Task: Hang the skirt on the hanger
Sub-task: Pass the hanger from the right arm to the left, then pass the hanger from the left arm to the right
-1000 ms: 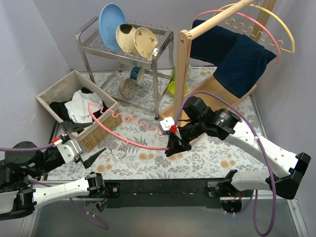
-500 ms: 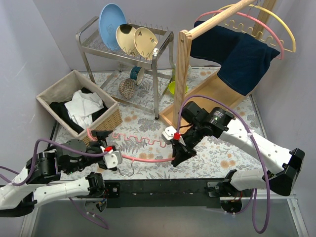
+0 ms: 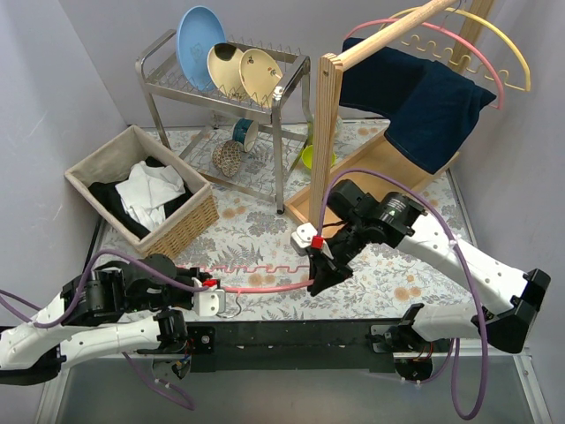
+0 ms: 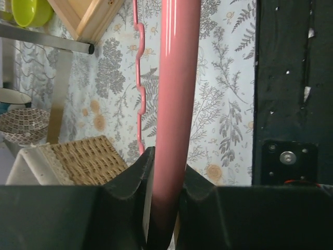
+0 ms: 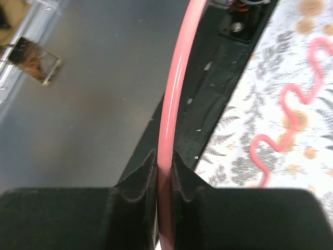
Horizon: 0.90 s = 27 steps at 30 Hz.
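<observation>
Well above the near edge of the surface [image 3: 265, 238], the pink hanger [image 3: 269, 287] spans between the left pincer [image 3: 214, 284] and the right pincer [image 3: 320, 281], each clamped tight on its rod. At 10 o'clock a wicker basket [image 3: 190, 221] holds black and white clothes [image 3: 150, 194]; which is the skirt I cannot tell. A dish rack [image 3: 221, 88] stands at 12 o'clock. The hanger is glossy, with a wavy bar.

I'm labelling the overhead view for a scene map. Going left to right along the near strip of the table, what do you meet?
left gripper, shut on one end of the hanger → pink hanger, held in the air above the table → right gripper, shut on its other end
</observation>
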Available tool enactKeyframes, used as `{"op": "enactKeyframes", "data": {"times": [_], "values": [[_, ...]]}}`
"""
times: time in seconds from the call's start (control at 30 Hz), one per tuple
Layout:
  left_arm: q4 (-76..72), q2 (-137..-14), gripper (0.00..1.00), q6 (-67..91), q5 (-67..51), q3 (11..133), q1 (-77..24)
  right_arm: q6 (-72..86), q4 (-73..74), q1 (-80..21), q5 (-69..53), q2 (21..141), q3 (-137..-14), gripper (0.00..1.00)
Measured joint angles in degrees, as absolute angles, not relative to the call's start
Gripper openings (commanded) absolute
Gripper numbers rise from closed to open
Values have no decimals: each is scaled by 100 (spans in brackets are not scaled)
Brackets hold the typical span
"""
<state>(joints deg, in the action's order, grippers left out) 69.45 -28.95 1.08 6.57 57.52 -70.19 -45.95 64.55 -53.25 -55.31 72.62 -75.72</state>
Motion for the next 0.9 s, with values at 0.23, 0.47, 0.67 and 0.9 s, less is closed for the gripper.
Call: {"op": "enactKeyframes", "data": {"times": [0.23, 0.47, 0.67, 0.9], "values": [[6434, -2875, 0, 1164, 342, 5590, -6976, -4071, 5649, -5218, -4491, 6707, -7566, 46], [5655, -2978, 0, 2025, -244, 5181, -6947, -4143, 5642, -5247, -4130, 6707, -7902, 56], [5172, -3297, 0, 2534, -690, 5013, -6947, -4456, 5642, -5841, -3868, 6871, -8182, 51], [5083, -3555, 0, 2687, -856, 5057, -6947, -4707, 5640, -6484, -2952, 7002, -8298, 40]]}}
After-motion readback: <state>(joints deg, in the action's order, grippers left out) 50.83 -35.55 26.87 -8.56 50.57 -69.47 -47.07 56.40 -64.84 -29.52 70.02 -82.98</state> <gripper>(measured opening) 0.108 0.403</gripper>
